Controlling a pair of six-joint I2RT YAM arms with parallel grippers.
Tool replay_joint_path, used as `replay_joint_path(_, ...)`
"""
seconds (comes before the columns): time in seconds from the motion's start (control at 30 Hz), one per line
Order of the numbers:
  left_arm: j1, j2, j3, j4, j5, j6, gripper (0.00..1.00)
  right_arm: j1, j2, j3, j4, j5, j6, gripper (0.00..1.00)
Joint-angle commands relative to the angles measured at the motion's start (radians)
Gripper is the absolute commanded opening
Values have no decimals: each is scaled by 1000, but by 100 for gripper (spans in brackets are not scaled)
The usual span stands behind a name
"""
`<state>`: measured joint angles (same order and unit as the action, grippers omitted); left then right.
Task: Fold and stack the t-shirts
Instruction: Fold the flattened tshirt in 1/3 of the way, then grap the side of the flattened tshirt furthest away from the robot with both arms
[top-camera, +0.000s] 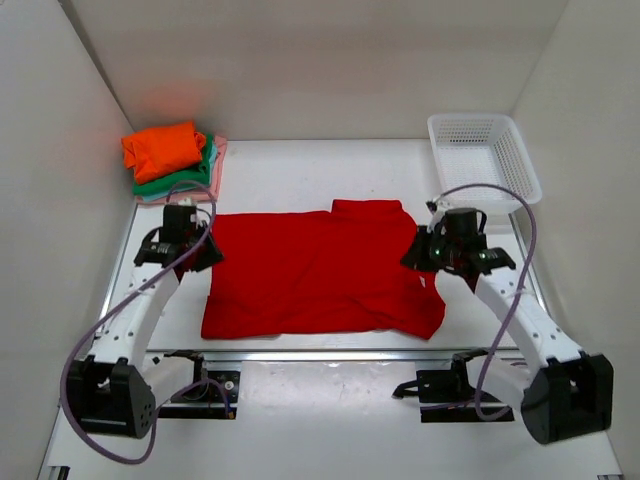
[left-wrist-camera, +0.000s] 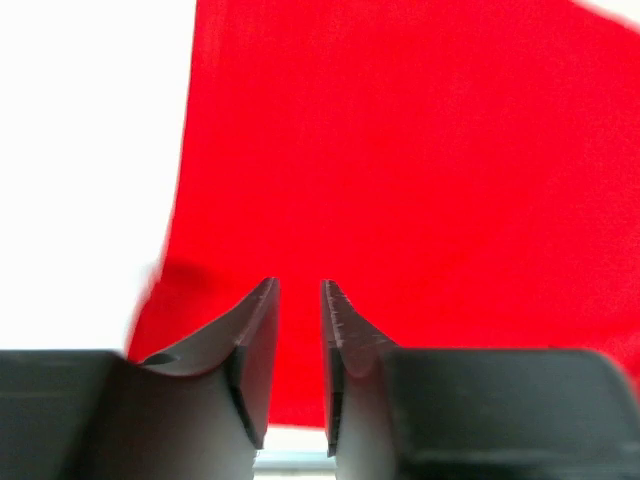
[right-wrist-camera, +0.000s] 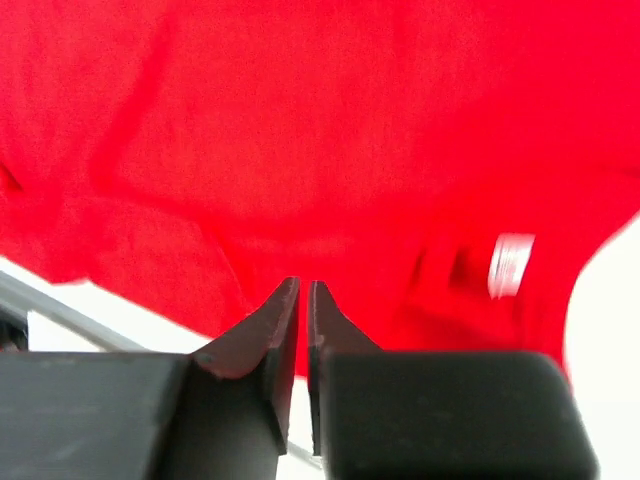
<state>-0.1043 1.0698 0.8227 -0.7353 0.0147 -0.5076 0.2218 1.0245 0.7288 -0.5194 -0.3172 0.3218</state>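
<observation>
White walls are enclosing my white desk (top-camera: 300, 160). The red shirt (top-camera: 310, 275) is lying mid-desk. My left pincer (left-wrist-camera: 300, 300) is gaping slightly, empty; my right pincer (right-wrist-camera: 304, 300) is standing nearly closed, empty.

The left pincer (left-wrist-camera: 300, 300) stands slightly parted, holding nothing. The right pincer (right-wrist-camera: 304, 298) is almost closed, a thin slit between its fingers. Both arms reach forward, wrists angled inward.

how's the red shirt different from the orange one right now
The red shirt lies spread across the table's middle; the orange shirt is folded compact in the far-left corner. Red sits directly on the table, orange tops a stack. Red looks far larger. Both are plain cloth.
</observation>
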Motion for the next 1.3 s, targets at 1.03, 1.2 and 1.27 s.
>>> replay_joint_path(1.03,140,978,624,330,-105,149,43,-179,1257,1195,-62,-45,-280,33)
replay_joint_path(1.2,146,1006,665,281,-22,156,19,-170,1315,1252,-117,-51,-285,34)
replay_joint_path(1.27,140,1019,671,274,-16,167,8,-162,1318,1241,-113,-59,-285,35)
